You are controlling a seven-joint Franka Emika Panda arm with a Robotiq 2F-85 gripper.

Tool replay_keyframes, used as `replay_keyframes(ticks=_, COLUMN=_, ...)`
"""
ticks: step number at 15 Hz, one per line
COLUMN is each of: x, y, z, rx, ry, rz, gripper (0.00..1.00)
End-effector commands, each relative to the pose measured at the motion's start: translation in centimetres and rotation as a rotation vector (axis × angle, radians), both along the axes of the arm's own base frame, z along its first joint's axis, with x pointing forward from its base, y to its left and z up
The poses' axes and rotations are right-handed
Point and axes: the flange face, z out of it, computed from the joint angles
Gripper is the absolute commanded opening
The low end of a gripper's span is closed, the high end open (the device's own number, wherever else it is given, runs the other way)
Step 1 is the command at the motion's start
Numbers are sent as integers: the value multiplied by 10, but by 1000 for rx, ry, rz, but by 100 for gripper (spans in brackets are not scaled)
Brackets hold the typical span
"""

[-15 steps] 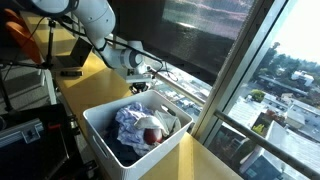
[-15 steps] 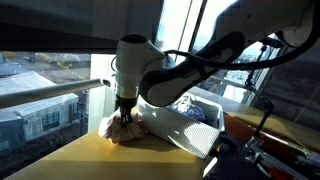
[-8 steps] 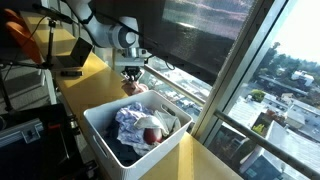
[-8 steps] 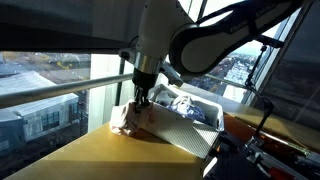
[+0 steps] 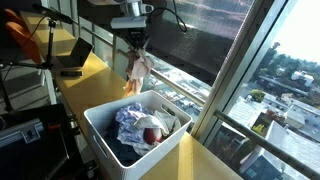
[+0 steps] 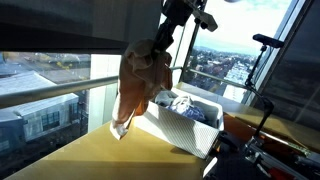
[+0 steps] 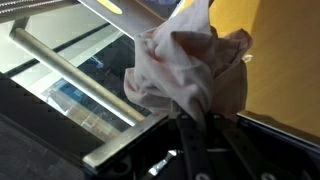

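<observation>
I see the yellow tabletop (image 5: 95, 72) carrying a white bin (image 5: 103, 140) of clothes (image 5: 140, 130); a pink cloth (image 5: 138, 72) dangles above the tabletop beside the bin, my tool (image 5: 137, 50) pinched tight on its top

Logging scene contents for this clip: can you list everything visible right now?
cloth: one, pale pink, hanging from the gripper above the counter, beside the bin.
bin: one, white, on the counter by the window.
clothes: a heap, blue, white and red, inside the bin.
counter: one, yellow wood, along the window.
laptop: one, dark, apparently a laptop, at the counter's far end.
rail: one, grey, across the window.
gripper: one, dark, shut on the cloth, high above the counter.
</observation>
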Motion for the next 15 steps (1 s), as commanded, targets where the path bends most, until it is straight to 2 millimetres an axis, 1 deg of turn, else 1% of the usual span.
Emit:
replay_keyframes(ticks=1, x=-25, y=-48, z=78, rx=60, ry=-77, rz=-85, gripper=3)
replay_keyframes(ticks=3, x=-35, y=-81, z=121, rx=93, ry=-116, rz=-138, gripper=3)
replay_keyframes(ticks=6, x=-54, y=-140, z=178, rx=143, ry=-162, rz=-219, gripper=3)
replay_keyframes(ticks=8, x=-71, y=-189, z=206, rx=170, ry=-169, rz=-273, gripper=3)
replay_keyframes(ticks=9, x=-81, y=-216, z=214, rx=178, ry=-166, rz=-296, gripper=3)
replay_keyframes(ticks=10, x=-87, y=-238, z=212, rx=184, ry=-152, rz=-318, gripper=3)
replay_keyframes(ticks=12, x=-97, y=-272, z=199, rx=193, ry=-120, rz=-360, gripper=3)
replay_keyframes(ticks=13, x=-100, y=-283, z=187, rx=198, ry=-101, rz=-379, gripper=3)
replay_keyframes(ticks=14, x=-101, y=-289, z=172, rx=201, ry=-80, rz=-394, gripper=3)
replay_keyframes(ticks=15, x=-103, y=-290, z=158, rx=208, ry=-51, rz=-402, gripper=3)
